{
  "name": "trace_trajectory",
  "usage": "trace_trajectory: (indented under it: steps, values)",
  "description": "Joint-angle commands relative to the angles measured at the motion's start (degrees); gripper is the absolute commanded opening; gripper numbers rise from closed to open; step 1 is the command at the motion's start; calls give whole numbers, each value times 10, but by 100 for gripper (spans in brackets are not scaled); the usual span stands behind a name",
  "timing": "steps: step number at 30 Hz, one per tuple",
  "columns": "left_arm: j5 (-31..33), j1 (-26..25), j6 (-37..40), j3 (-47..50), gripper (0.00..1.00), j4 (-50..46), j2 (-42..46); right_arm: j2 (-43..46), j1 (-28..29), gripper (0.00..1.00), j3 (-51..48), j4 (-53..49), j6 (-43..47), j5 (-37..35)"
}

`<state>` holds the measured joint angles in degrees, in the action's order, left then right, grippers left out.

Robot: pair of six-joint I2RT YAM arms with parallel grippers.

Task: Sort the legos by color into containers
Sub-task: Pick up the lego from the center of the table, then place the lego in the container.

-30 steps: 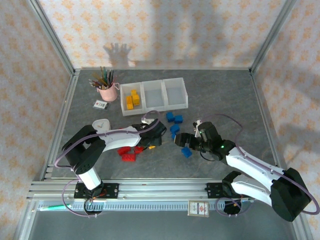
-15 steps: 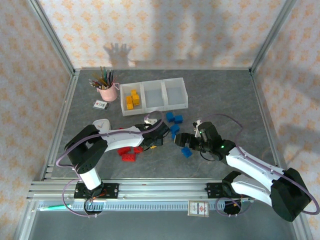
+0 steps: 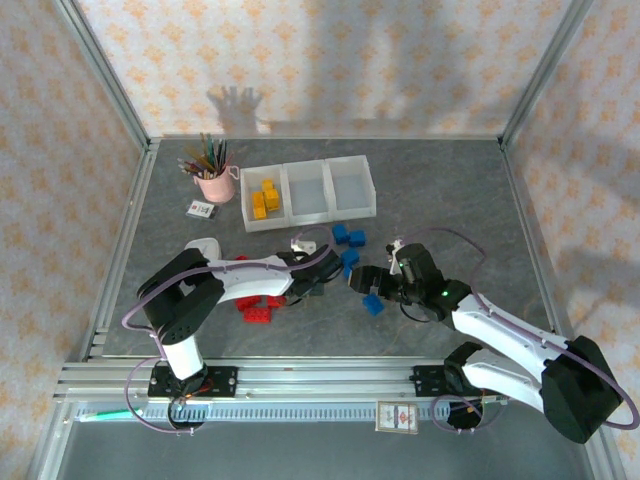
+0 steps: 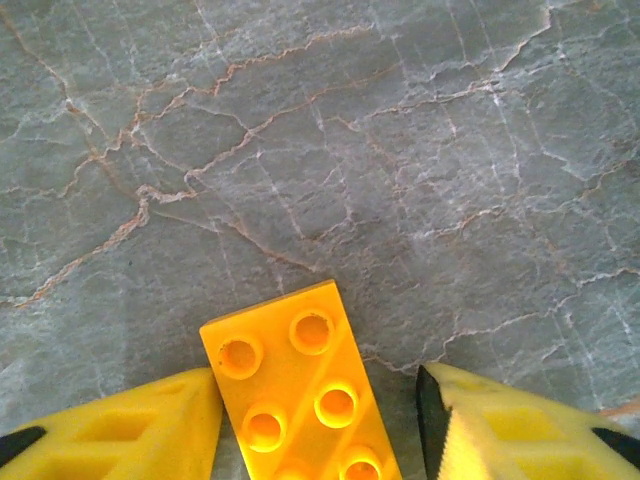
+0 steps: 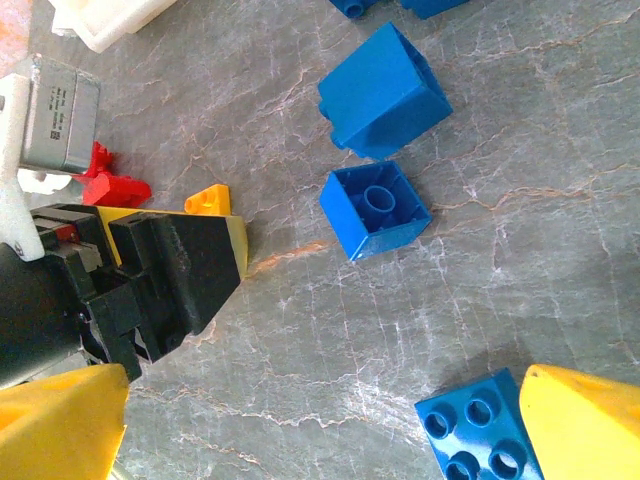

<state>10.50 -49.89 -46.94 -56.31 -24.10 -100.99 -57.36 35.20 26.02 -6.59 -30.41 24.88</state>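
A yellow lego (image 4: 300,390) lies studs-up on the table between the fingers of my left gripper (image 4: 318,410). The left finger (image 4: 130,425) touches it and a gap remains at the right finger (image 4: 500,430), so the jaws are open. In the top view my left gripper (image 3: 312,283) is low beside the red legos (image 3: 255,305). My right gripper (image 3: 365,285) is open among blue legos (image 3: 349,258). One blue lego (image 5: 480,430) lies on the table below its right finger (image 5: 585,425). The containers (image 3: 345,212) stand behind, with yellow legos (image 3: 264,198) in the left bin.
A pink cup of pencils (image 3: 212,183) and a small card (image 3: 203,209) are left of the tray. Two blue legos (image 5: 385,90) lie ahead of my right gripper (image 5: 325,380), the left arm's fingers (image 5: 180,265) close on its left. Metal frame posts border the table.
My left gripper has reached slightly further toward the centre and its jaws have narrowed around the yellow lego. The right arm has stayed still.
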Motion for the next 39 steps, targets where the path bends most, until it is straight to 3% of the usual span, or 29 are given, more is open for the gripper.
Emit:
trace_trajectory:
  steps: [1,11,19,28,35,39]
  values:
    - [22,-1,-6,-6,48,-23,-19,6,-3,100,7,-1,5,-11]
    - [26,-1,-3,4,32,1,26,5,-3,100,29,-9,16,-2]
    - [72,18,18,-19,32,-30,88,-10,-3,100,66,1,22,16]
    - [131,160,117,-116,33,-33,102,-73,-2,100,128,49,1,21]
    - [111,275,174,-247,33,-15,-9,-94,-3,100,153,49,6,4]
    - [99,306,193,-310,33,2,-73,-89,-3,100,154,42,8,-3]
